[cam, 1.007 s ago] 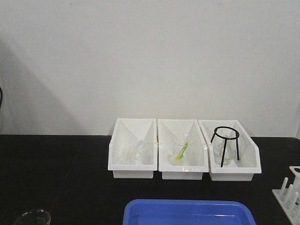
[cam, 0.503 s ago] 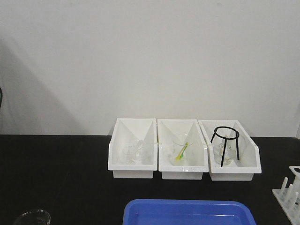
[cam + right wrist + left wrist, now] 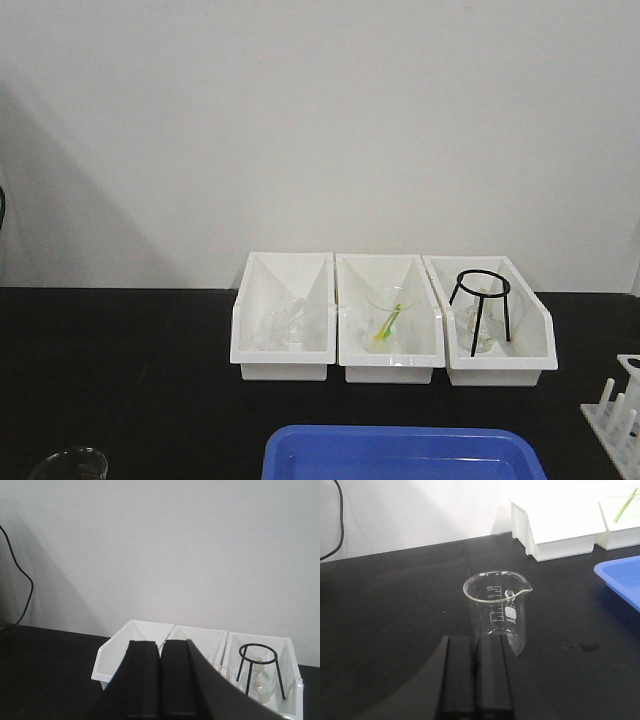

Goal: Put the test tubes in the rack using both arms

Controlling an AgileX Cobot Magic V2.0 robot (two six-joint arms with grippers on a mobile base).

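The white rack (image 3: 613,406) with upright pegs stands at the right edge of the black table, partly cut off by the front view. I cannot make out any test tubes; only blurred clear glassware (image 3: 283,324) lies in the left bin. Neither arm shows in the front view. In the left wrist view my left gripper (image 3: 475,640) is shut and empty, its tips just short of a clear glass beaker (image 3: 498,611) standing upright. My right gripper (image 3: 161,643) is shut and empty, held above the table and facing the bins.
Three white bins (image 3: 392,358) line the back of the table. The middle one holds a beaker with a green-yellow item (image 3: 389,323), the right one a black ring stand (image 3: 482,306) over a flask. A blue tray (image 3: 400,455) lies at the front, right of the beaker (image 3: 68,465).
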